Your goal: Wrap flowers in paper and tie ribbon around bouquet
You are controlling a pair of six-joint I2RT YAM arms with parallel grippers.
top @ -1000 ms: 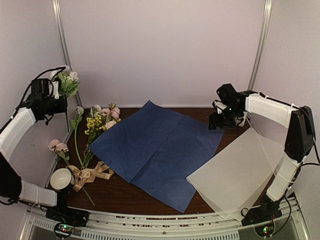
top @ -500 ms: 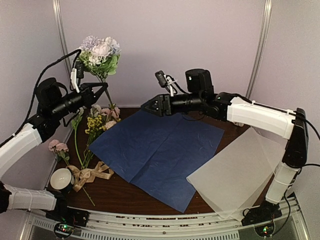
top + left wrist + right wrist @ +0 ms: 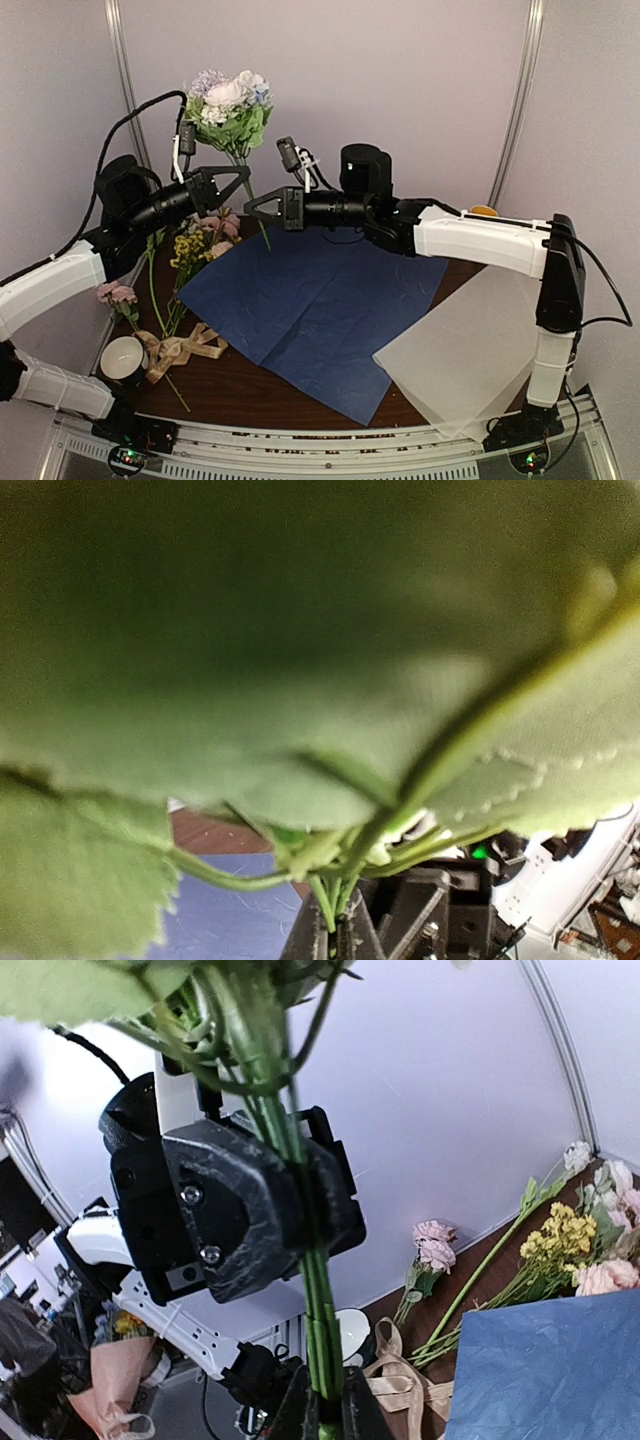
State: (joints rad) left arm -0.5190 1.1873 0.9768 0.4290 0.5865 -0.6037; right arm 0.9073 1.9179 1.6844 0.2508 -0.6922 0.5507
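Note:
A bunch of flowers (image 3: 232, 100) with white and lavender blooms and green leaves is held upright above the table's back left. My left gripper (image 3: 243, 172) is shut on its stems just under the leaves. Lower down, my right gripper (image 3: 252, 207) is shut on the same stems (image 3: 322, 1340). In the left wrist view the leaves (image 3: 300, 650) fill the frame above the left gripper (image 3: 345, 935). The right gripper (image 3: 322, 1418) shows with the stems pinched between its jaws. The blue paper (image 3: 320, 295) lies flat mid-table. The tan ribbon (image 3: 182, 350) lies looped at the front left. A wrapped bouquet is in view beyond the table.
Loose yellow flowers (image 3: 188, 250) and pink flowers (image 3: 220, 225) lie left of the paper, with a pink sprig (image 3: 115, 292) nearer the edge. A white round cup (image 3: 122, 357) sits by the ribbon. A pale translucent sheet (image 3: 470, 350) covers the front right.
The left arm has swung the bunch up and to the right. The right arm has reached left across the table and closed its jaws on the stems below the left gripper.

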